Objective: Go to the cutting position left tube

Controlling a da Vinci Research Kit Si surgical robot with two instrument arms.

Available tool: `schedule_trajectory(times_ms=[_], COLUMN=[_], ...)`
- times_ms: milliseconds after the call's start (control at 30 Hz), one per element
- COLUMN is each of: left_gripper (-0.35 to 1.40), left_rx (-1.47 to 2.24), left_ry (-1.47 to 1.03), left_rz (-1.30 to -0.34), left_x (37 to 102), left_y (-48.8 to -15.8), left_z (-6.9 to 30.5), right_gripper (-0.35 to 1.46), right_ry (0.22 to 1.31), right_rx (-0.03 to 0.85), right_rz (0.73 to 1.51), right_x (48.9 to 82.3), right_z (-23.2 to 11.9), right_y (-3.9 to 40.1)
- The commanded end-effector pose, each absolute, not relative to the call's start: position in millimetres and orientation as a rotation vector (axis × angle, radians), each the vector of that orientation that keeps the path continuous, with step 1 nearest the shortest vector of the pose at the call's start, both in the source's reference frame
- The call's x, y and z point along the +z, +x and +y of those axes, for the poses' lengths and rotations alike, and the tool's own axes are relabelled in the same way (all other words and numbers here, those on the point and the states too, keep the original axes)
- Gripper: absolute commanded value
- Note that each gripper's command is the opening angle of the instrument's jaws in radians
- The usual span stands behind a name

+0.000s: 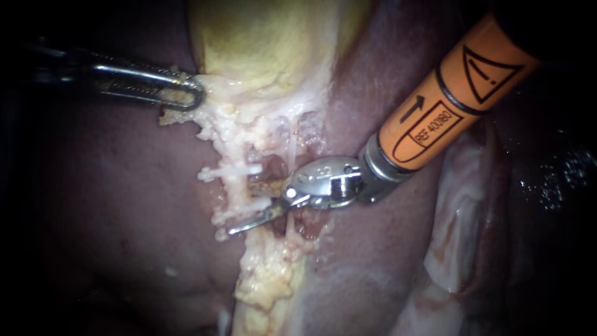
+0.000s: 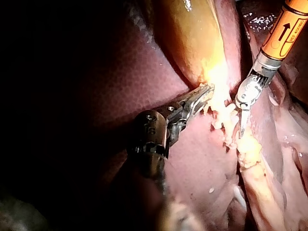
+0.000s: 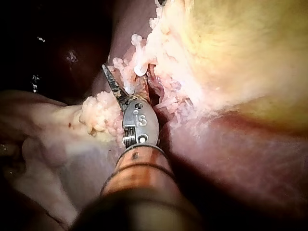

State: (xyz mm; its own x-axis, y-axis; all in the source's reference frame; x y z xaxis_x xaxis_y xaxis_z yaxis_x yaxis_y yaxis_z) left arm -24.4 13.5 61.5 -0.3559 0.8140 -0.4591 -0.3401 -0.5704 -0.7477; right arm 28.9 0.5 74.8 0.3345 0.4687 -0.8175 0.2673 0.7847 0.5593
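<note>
Orange-sleeved, the right instrument point(image 1: 244, 208) holds its two thin blades parted. The left tube point(image 1: 236, 186) lies in the mouth of those jaws, between the blade tips, though whether they touch it cannot be made out. A white clip point(image 1: 233, 169) crosses the tube just beside one blade. Well beyond the tips, the left instrument point(image 1: 189, 93) has its jaws clamped on the pale fringe of the yellow gallbladder point(image 1: 261, 43). Dark red liver point(image 1: 112, 205) lies beneath both instruments.
</note>
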Motion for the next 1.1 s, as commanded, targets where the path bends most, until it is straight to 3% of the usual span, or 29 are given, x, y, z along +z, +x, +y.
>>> schedule_trajectory(times_ms=[33,400,1100], left_gripper=[-0.35,-0.35,-0.35], left_rx=[1.987,1.987,1.988], left_ry=[-1.098,-1.098,-1.098], left_rz=[-0.708,-0.707,-0.709], left_x=[61.5,61.6,61.6], left_y=[-24.5,-24.6,-24.3], left_z=[13.5,13.5,13.5], right_gripper=[1.31,1.31,1.30], right_ry=[0.709,0.748,0.779], right_rx=[0.158,0.205,0.126], right_rz=[1.255,1.291,1.313], right_x=[74.8,74.2,72.2], right_z=[0.4,0.1,1.4], right_y=[29.2,31.3,26.2])
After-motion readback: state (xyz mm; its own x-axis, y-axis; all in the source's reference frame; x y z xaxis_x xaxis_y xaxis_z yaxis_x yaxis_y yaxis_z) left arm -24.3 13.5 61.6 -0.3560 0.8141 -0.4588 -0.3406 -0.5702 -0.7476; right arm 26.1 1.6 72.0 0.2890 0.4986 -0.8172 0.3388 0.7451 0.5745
